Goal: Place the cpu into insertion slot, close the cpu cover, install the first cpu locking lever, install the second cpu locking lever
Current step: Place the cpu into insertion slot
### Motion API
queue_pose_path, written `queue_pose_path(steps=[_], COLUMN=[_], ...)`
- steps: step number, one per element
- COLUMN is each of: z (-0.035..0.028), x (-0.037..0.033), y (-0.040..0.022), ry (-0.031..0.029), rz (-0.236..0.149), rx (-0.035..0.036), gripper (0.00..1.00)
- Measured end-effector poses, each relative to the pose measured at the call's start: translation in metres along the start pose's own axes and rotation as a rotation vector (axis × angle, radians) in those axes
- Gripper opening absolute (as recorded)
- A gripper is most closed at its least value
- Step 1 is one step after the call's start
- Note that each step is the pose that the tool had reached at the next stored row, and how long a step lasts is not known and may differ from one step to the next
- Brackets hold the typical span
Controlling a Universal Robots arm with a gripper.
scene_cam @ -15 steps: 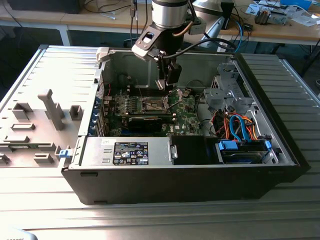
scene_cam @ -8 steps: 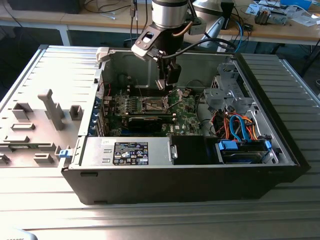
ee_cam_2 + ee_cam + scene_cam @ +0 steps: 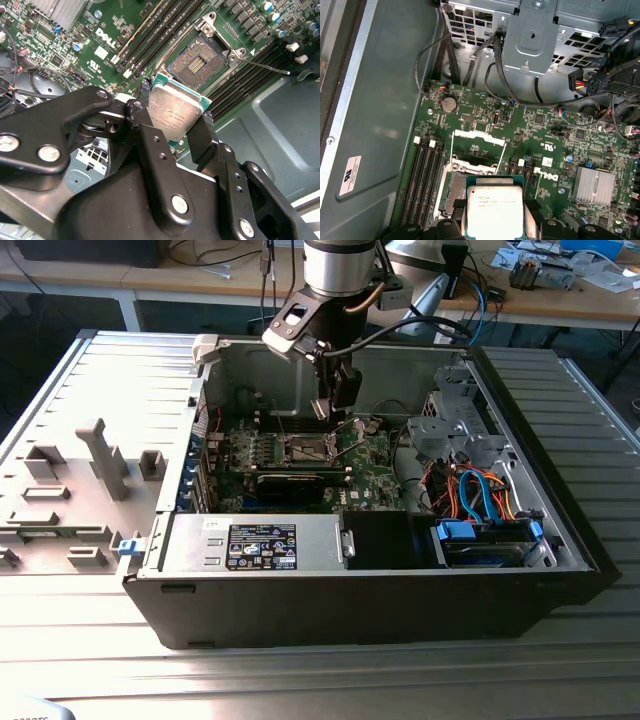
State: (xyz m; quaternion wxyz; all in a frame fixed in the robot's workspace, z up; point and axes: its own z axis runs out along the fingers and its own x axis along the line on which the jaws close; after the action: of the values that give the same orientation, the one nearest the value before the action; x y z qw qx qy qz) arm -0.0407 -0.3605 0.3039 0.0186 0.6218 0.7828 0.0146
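Note:
My gripper [image 3: 176, 102] is shut on the cpu [image 3: 175, 114], a flat square chip with a silvery top, held by two opposite edges between black fingers [image 3: 206, 131]. In the exterior view the gripper [image 3: 335, 408] hangs just above the green motherboard [image 3: 372, 455], over the insertion slot [image 3: 304, 448]. The slot [image 3: 197, 62] lies uncovered, dark-centred with a silver rim, a short way beyond the chip. In the first wrist view the cpu [image 3: 495, 206] overlaps part of the slot [image 3: 454, 186], and the cpu cover [image 3: 479, 132] stands swung open behind it. A thin wire lever [image 3: 262, 65] sticks out beside the slot.
The board sits deep in an open computer case [image 3: 180, 470]. Black memory slots [image 3: 422, 175] flank the socket. A metal drive cage [image 3: 535, 30] with bundled cables [image 3: 470, 490] stands at the exterior view's right. A power supply [image 3: 255, 545] runs along the front, and a finned heatsink [image 3: 594, 186] is nearby.

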Motion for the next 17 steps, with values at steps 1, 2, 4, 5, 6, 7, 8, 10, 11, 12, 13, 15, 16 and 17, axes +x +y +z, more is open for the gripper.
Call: queue_pose_path(steps=[1,2,4,5,6,7,8,10,11,12,13,15,16,17], z=[0.0001,0.0001,0.0001,0.0001,0.0001,0.0002,0.0002,0.0002,0.0002,0.0003,0.0003,0.0003,0.0003,0.0004], x=[0.0,0.0,0.0,0.0,0.0,0.0,0.0,0.0,0.0,0.0,0.0,0.0,0.0,0.0], y=[0.0,0.0,0.0,0.0,0.0,0.0,0.0,0.0,0.0,0.0,0.0,0.0,0.0,0.0], ry=[0.0,-0.0001,-0.0001,-0.0001,-0.0001,-0.0002,-0.0002,-0.0003,-0.0004,-0.0004,-0.0004,-0.0005,-0.0005,-0.0004], rz=[0.001,0.002,0.003,0.004,0.004,0.005,0.007,0.008,0.008,0.009,0.01,0.011,0.011,0.011], rx=[-0.0001,0.0,0.0001,0.0,0.0,0.0,0.0001,0.0001,0.0001,0.0001,0.0001,0.0001,0.0001,0.0001], gripper=[0.54,0.54,0.54,0.54,0.54,0.54,0.54,0.54,0.54,0.54,0.54,0.54,0.54,0.54])
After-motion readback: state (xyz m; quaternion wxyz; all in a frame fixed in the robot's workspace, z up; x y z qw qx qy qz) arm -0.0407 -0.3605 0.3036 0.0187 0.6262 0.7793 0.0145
